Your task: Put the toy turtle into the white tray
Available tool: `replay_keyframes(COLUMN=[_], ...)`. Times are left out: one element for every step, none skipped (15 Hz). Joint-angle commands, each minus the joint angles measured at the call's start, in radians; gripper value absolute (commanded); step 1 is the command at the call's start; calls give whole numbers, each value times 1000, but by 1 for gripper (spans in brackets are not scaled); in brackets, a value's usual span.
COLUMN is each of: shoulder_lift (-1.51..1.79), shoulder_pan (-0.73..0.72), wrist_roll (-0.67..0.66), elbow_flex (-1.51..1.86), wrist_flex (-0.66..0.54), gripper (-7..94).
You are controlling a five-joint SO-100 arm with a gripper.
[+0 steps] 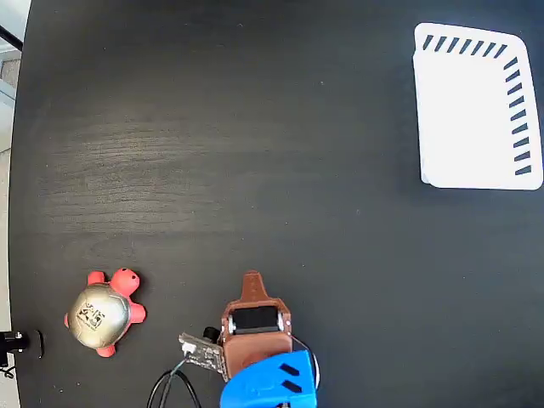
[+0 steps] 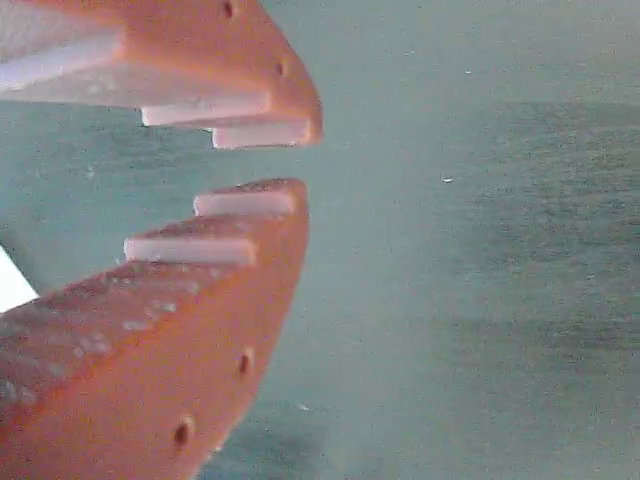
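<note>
Toy turtle (image 1: 104, 313) is sitting near the counter's (image 1: 255, 153) lower-left corner, left of the jaws, which are standing slightly parted, gripping nothing.

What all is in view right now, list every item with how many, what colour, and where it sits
toy turtle: one, shiny beige-gold shell with a dark mark, coral-red head and legs; lower left of the fixed view, on the table, nothing touching it.
white tray: one, white with dark slanted slots along its top and right edges; upper right of the fixed view, nothing in it.
table: one, black wood-grain surface filling the fixed view.
black object: one, small, at the left edge near the turtle; too small to identify.
cables: black, bottom edge beside the arm.
arm: one, blue and brown, bottom centre of the fixed view.
claw: one, orange, slightly open and holding nothing in the wrist view.
</note>
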Motion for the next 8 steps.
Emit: replay_keyframes(shoulder_lift=[8,-25,-100,-184,-282,-374,-476,-575], shoulder_pan=[-11,-21,-37,-64,-94,-129,-172,-216], wrist_roll=[-5,18,61,35,5,5,18,40], elbow_flex=[-11,-14,-23,-34,-57,-117,-204,-302], wrist_flex=[12,8,-54,-130,-193,-198,-158,-123], gripper=[0,0,0,0,0,0,0,0])
